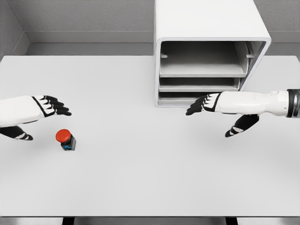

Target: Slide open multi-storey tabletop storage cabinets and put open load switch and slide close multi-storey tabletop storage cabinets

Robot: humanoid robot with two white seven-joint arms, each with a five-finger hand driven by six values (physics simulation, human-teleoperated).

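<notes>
The load switch point(65, 138), a small dark box with a red round button on top, stands on the white table point(140, 168) at the left. My left hand point(52, 107) hovers just above and left of it, fingers spread, holding nothing. The white storage cabinet point(206, 51) stands at the back right, its front showing three shallow trays stacked one above another. My right hand point(206, 104) reaches in from the right, black fingers extended toward the bottom tray point(180, 100), fingertips just in front of its edge. Contact with the tray cannot be made out.
A grey wall point(84, 18) runs behind the table. The table's front edge point(150, 216) lies near the bottom of the picture.
</notes>
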